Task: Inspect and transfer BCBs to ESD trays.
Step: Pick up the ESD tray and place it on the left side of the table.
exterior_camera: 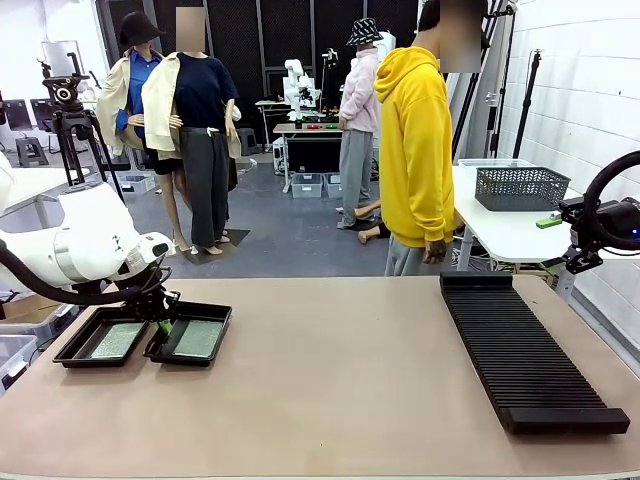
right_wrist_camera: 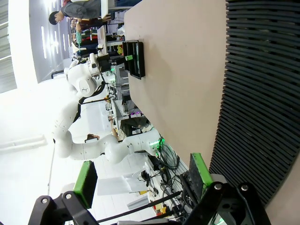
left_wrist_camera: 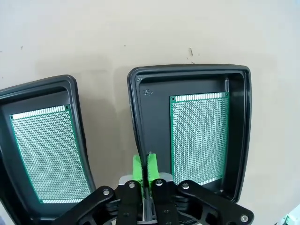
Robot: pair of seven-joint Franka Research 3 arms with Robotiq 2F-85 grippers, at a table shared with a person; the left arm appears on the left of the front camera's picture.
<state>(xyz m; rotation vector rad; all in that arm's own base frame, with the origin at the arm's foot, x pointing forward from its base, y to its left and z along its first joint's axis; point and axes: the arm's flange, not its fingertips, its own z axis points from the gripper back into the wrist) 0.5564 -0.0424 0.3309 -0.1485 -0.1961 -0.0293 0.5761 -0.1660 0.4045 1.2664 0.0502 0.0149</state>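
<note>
Two black ESD trays sit side by side at the table's left, the left one (exterior_camera: pixel 75 350) and the right one (exterior_camera: pixel 218 320). A green BCB lies flat in each (exterior_camera: pixel 118 339) (exterior_camera: pixel 198 338). My left gripper (exterior_camera: pixel 165 322) hangs low over the right tray's left rim. In the left wrist view its fingertips (left_wrist_camera: pixel 144 168) are shut on the right tray's (left_wrist_camera: pixel 187 71) left wall, the wall pinched between the green pads; that tray's BCB (left_wrist_camera: pixel 199 138) and the left tray's BCB (left_wrist_camera: pixel 49 154) lie untouched. My right gripper (right_wrist_camera: pixel 143 177) is open and empty, beside the table's right edge.
A long black ribbed rack (exterior_camera: pixel 525 350) lies along the table's right side. A person in a yellow hoodie (exterior_camera: pixel 415 150) stands at the far edge. A grey mesh basket (exterior_camera: pixel 520 187) rests on a white side table behind. My right arm (exterior_camera: pixel 600 225) hovers at the far right.
</note>
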